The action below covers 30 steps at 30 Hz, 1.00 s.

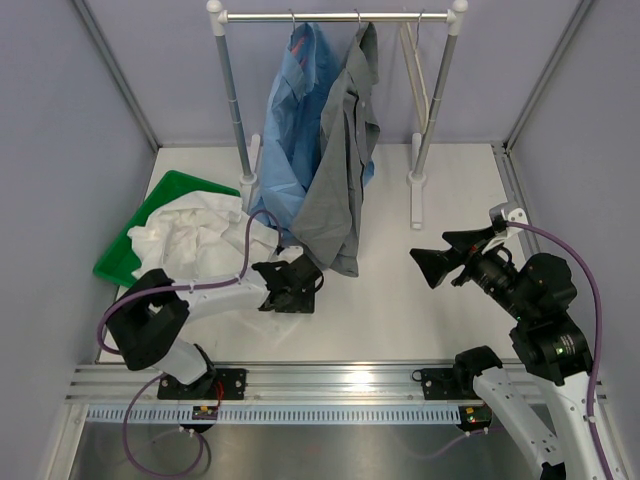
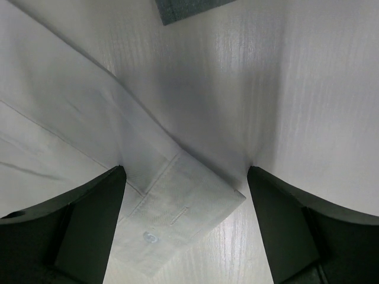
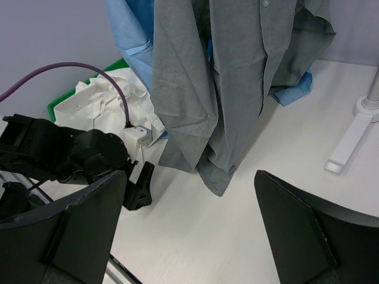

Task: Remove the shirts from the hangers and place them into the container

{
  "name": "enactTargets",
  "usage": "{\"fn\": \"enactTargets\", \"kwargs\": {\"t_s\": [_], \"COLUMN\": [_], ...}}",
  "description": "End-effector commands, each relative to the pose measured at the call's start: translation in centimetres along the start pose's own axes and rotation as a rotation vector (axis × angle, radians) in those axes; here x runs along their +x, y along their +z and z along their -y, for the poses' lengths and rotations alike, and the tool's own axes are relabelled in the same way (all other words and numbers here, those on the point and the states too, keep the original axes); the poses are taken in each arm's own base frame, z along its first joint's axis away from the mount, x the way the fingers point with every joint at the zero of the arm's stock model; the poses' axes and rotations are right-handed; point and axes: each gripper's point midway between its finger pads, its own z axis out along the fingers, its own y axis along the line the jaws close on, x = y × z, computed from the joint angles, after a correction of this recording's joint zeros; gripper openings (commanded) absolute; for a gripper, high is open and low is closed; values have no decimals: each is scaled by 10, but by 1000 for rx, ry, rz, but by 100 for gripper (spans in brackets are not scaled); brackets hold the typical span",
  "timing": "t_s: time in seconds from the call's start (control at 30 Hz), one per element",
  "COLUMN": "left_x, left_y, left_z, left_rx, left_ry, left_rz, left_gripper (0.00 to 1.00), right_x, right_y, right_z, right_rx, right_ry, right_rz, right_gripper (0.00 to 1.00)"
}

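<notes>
Container: bright green plastic tray, shallow and rectangular with low sloping walls, set at an angle on the far-left of the table.
White shirt: thin cloth, crumpled into soft folds, heaped in the container and spilling over its right edge onto the table.
Cuff: the white shirt's sleeve end, flat on the table, finely woven, with a stitched buttonhole and a small round button.
Left gripper: dark matte wedge-shaped fingers, with the jaws spread wide. The cuff lies between them, unpinched.
Table: white, smooth, faintly streaked.
Blue shirt: light blue, thin, hanging from the rail in long folds.
Grey shirt: matte weave, hanging just right of the blue shirt and overlapping it.
Rail: metal bar across white posts.
Hanger: slim, pale cream, bare, at the rail's right end.
Right gripper: black, jaws spread and holding nothing, above the table to the right of the grey shirt.
</notes>
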Motion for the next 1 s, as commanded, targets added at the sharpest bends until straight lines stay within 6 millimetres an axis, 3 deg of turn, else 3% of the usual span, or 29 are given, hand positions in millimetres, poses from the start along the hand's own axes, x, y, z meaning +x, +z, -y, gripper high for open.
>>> {"fn": "enactTargets", "kwargs": {"t_s": [0.0, 0.17, 0.37, 0.47, 0.63, 0.83, 0.97], "left_x": [28, 33, 25, 14, -26, -88, -134], "left_y": [16, 10, 0, -8, -36, -92, -136], "left_z": [-9, -28, -45, -56, -83, -145, -201], "left_rx": [-32, -99, -152, -188, -255, -382, -504], "left_ry": [-41, -52, -68, -75, -87, -160, -248], "left_rz": [-73, -72, -30, -2, 98, 253, 364], "left_gripper": [81, 56, 22, 16, 14, 11, 11], "right_x": [-4, -4, -4, -4, -5, -5, -6], "right_y": [0, -1, -1, -2, -4, -4, -4], "right_z": [0, 0, -1, -1, -2, -5, -6], "right_rx": [2, 2, -1, -1, -7, -18, -24], "right_ry": [-6, -8, -7, -7, -11, -10, -9], "right_rz": [21, 26, 26, 28, 37, 37, 40], "right_gripper": [100, 99, 100, 99, 99, 99, 100]}}
